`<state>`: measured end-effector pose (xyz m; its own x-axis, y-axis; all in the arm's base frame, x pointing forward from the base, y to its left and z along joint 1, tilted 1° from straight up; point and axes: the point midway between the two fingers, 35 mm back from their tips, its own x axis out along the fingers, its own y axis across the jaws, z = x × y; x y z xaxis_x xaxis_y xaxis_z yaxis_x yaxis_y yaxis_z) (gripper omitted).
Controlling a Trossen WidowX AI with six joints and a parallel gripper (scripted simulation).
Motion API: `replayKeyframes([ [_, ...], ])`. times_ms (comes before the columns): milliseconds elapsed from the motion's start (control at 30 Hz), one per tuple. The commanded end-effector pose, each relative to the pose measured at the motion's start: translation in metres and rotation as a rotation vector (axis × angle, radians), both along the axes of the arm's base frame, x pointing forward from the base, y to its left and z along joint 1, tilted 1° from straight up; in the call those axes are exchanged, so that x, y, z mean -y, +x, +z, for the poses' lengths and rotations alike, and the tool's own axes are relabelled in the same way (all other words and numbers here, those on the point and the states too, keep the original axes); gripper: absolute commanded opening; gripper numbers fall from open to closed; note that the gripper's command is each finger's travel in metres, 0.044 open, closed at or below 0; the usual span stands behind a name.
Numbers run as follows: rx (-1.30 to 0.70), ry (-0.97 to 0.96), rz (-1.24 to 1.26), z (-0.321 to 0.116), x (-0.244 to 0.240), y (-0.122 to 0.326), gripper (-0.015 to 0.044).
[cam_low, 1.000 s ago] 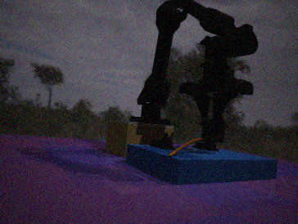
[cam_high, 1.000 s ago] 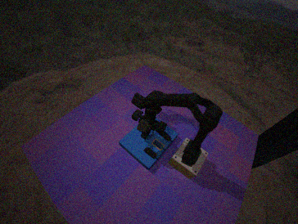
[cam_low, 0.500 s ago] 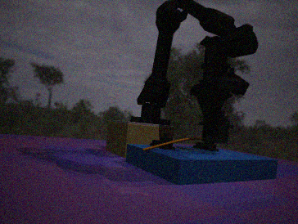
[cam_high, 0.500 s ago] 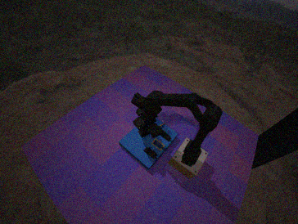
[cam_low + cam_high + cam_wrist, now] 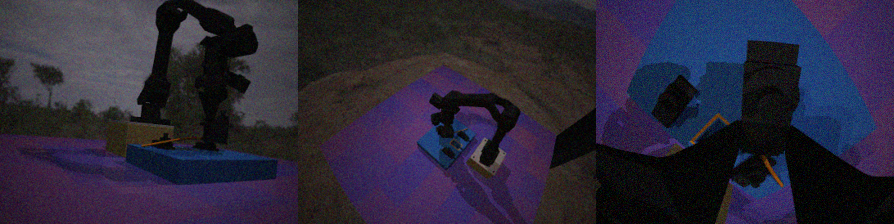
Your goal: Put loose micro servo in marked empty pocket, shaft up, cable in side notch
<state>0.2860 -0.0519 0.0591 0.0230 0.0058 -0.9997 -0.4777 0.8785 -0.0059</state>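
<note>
The hand (image 5: pixel 446 126) (image 5: pixel 210 141) (image 5: pixel 764 128) is clamped on the micro servo (image 5: pixel 444 132) (image 5: pixel 205 145) (image 5: pixel 771 90), carried over the deck (image 5: pixel 429 144) (image 5: pixel 229 167) (image 5: pixel 831 100). From there, the marked pocket (image 5: pixel 455 144) (image 5: pixel 716 128) lies close by, right and nearer in the top view. The servo's long axis appears turned against the pocket's edges; a shift and a twist are probably needed, with the orange cable (image 5: pixel 464 130) (image 5: pixel 164 142) (image 5: pixel 772 171) guided to the notch.

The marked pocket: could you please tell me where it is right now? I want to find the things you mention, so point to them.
In the top view, the marked pocket (image 5: pixel 455 143) (image 5: pixel 710 131) is on the blue deck (image 5: pixel 432 144) (image 5: pixel 229 169) (image 5: pixel 821 100), between two dark servos, on the side toward the arm's base.
</note>
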Motion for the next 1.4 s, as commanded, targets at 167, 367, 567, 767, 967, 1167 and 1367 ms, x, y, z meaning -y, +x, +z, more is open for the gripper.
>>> replayKeyframes([
  [167, 0.001, 0.008, -0.321, 0.000, 0.000, 0.000, 0.0000],
  [367, -0.001, 0.013, -0.529, 0.000, 0.000, 0.000, 0.0000],
  [567, -0.002, 0.017, -0.714, 0.000, 0.000, 0.000, 0.0000],
  [767, -0.002, 0.018, -0.720, 0.000, 0.000, 0.000, 0.0000],
  [967, -0.003, 0.017, -0.720, 0.000, -0.003, -0.012, 0.0000],
  [1167, -0.005, 0.017, -0.720, -0.001, -0.008, -0.035, 0.0000],
  [1367, -0.007, 0.017, -0.720, -0.001, -0.013, -0.059, 0.0000],
])
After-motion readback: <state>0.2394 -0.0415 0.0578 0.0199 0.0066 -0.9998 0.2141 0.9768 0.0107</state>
